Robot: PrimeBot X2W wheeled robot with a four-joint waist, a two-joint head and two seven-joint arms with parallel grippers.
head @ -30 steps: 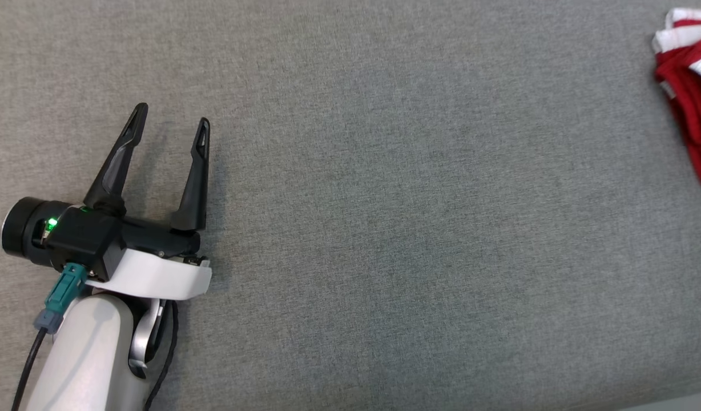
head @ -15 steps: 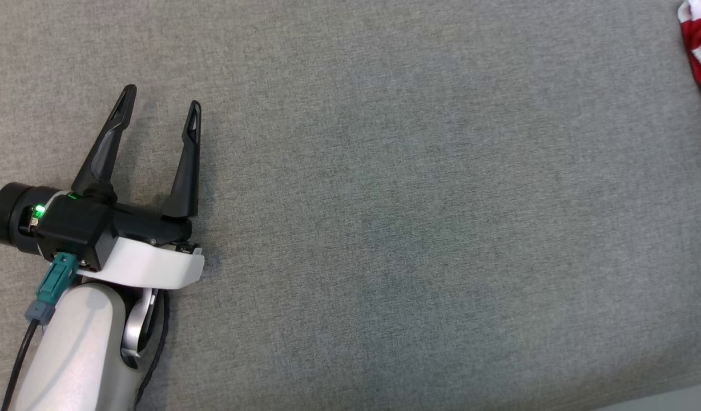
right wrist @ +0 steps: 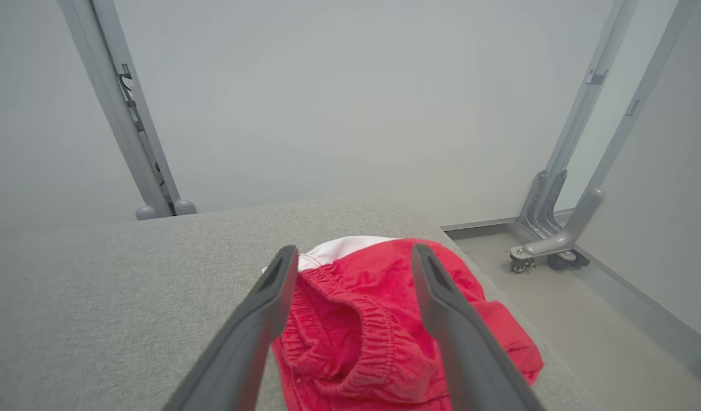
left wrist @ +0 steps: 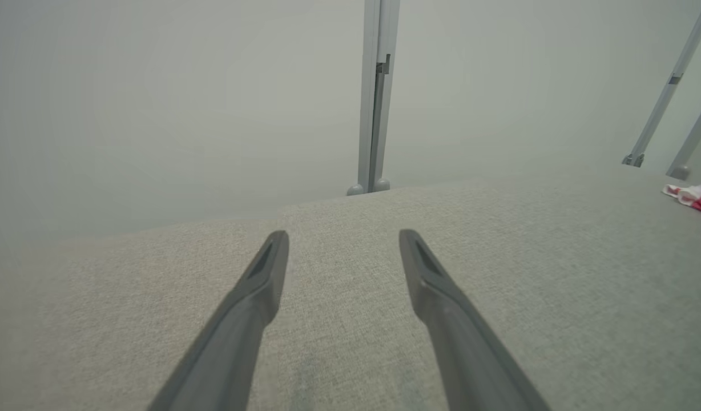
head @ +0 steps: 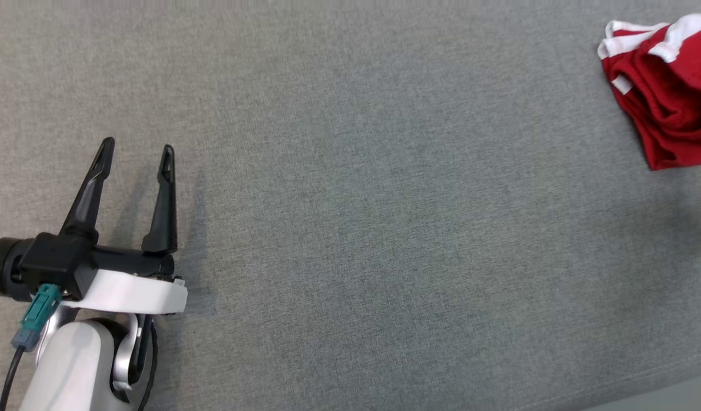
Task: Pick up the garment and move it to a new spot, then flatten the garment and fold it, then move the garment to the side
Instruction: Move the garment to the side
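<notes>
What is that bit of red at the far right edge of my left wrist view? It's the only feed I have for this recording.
Observer: That's the garment, red with a white band and an elastic waistband, lying in a bunched heap on the grey surface.
Operator: Is the right gripper holding it?
Observer: No. In its own wrist view the right gripper is open, jaws spread with the cloth showing between the fingers and nothing pinched.
Operator: Where on the surface does it lie?
Observer: At the right end, close to the edge, with the floor just beyond it.
</notes>
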